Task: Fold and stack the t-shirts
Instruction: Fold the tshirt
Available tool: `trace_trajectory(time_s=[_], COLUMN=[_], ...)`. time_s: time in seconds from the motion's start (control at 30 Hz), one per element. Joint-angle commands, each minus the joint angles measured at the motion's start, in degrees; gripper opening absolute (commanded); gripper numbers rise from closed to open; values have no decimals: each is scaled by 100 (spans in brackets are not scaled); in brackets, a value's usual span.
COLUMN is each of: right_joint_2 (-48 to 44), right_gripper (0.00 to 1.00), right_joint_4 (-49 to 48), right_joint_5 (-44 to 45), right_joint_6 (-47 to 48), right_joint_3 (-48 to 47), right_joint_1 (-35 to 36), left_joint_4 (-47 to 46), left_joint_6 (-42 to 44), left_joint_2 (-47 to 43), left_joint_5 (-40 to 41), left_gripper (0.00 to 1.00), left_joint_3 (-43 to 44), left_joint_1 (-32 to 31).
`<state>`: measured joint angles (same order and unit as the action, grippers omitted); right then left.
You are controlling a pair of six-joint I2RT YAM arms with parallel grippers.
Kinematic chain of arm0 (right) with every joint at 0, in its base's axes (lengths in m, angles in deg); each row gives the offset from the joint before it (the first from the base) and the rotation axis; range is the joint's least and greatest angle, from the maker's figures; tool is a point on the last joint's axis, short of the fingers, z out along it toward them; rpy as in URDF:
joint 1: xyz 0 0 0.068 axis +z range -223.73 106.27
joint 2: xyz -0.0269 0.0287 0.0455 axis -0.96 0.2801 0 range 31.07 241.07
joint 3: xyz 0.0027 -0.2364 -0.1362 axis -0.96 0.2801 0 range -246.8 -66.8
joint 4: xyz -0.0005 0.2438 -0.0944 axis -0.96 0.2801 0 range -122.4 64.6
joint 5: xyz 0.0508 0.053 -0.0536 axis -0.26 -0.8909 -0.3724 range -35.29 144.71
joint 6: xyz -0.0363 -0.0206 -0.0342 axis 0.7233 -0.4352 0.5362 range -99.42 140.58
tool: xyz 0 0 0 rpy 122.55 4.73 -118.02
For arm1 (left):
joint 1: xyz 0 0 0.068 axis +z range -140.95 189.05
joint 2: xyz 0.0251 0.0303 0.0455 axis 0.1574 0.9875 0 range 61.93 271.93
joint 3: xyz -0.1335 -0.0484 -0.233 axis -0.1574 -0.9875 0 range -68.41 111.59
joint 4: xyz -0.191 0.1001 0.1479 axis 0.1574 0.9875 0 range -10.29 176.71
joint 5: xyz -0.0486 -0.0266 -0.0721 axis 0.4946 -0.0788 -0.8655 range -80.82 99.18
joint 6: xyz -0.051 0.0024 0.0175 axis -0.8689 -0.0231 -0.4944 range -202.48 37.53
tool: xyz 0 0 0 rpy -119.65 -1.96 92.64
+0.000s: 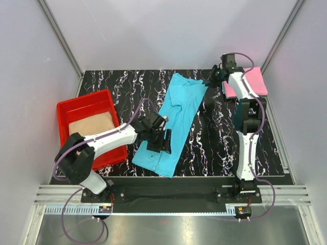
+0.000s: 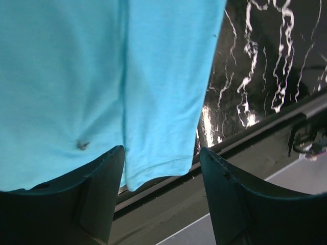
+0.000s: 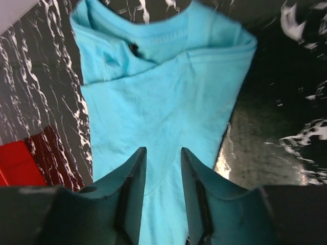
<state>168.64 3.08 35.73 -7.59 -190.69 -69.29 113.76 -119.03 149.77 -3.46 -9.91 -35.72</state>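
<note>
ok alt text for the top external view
A turquoise t-shirt lies folded narrow on a dark table, left hand over its near end, right hand at its far end. A tan t-shirt sits in a red tray at left, a pink t-shirt far right.

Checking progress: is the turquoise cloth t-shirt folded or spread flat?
Partly folded: the turquoise cloth t-shirt lies as a narrow lengthwise strip, sides folded inward.

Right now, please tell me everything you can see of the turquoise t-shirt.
The turquoise t-shirt is soft plain cloth, folded lengthwise into a narrow strip, sleeves tucked in. It lies flat and slantwise on the black marbled table, collar at the far end, hem near. The left arm holds open jaws over the hem part; the right arm hovers by the collar end. Whether either touches it is unclear.
</note>
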Motion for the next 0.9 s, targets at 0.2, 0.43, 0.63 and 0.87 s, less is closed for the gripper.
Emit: trace_trajectory(time_s=[0.2,0.43,0.63,0.87], right_joint_2=[22,892,1455,2001], right_gripper=[0,0,0,0], right_joint_4=[-480,-543,-675,-428], right_joint_5=[-798,-1160,-1073,-1037], right_joint_6=[-110,-330,-436,-190], right_joint_3=[59,-616,-1162,-1857], right_joint_1=[-286,-427,-655,-735], left_joint_4=[-1268,-1505,-1428,-1023], left_joint_6=[237,158,148,289], left_joint_2=[392,612,867,893], left_joint_5=[-1065,-924,-723,-274], left_gripper=[65,65,64,64], left_joint_3=[-523,-892,-1095,-963], left_joint_1=[-374,-444,-690,-717])
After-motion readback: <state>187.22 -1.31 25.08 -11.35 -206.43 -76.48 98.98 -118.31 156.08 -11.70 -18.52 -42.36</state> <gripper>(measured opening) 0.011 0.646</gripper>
